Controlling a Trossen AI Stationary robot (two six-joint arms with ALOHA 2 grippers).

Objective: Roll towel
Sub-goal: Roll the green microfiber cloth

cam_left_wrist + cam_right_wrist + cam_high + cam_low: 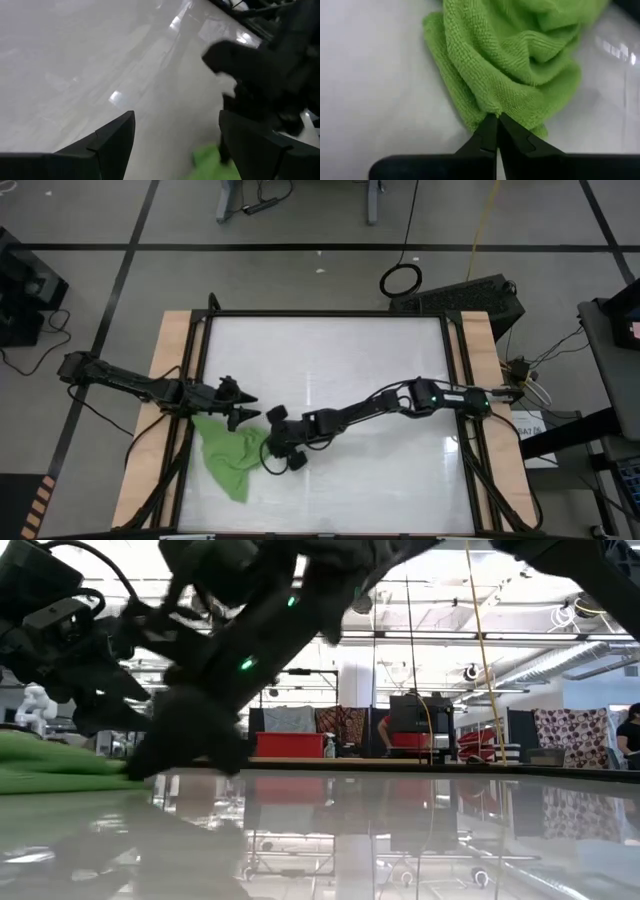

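— Where the tabletop (pixel 330 380) meets its near edge on the left side, what lies there?

— That is the towel (pixel 232 455), lime green and bunched into folds, close to the near left corner, with one tail trailing toward the near edge.

— And the right claw (pixel 283 461)?

— It sits at the towel's right side, just beside the cloth. Its wrist view shows the two dark fingers (pixel 490 137) pressed together on a fold of the towel (pixel 520 60), pinching the hem where the cloth bulges.

— What about the left claw (pixel 247 406)?

— It hovers at the towel's far side, close to the left edge, its fingers (pixel 112 145) spread wide with nothing between them. From its own camera a corner of green (pixel 212 162) shows below, and the right arm's dark bulk (pixel 260 75) crowds in ahead.

— Farther back?

— Bare white tabletop runs to the far edge. Beyond it, in the low view, a room with red bins (pixel 290 745) and patterned screens (pixel 570 735).
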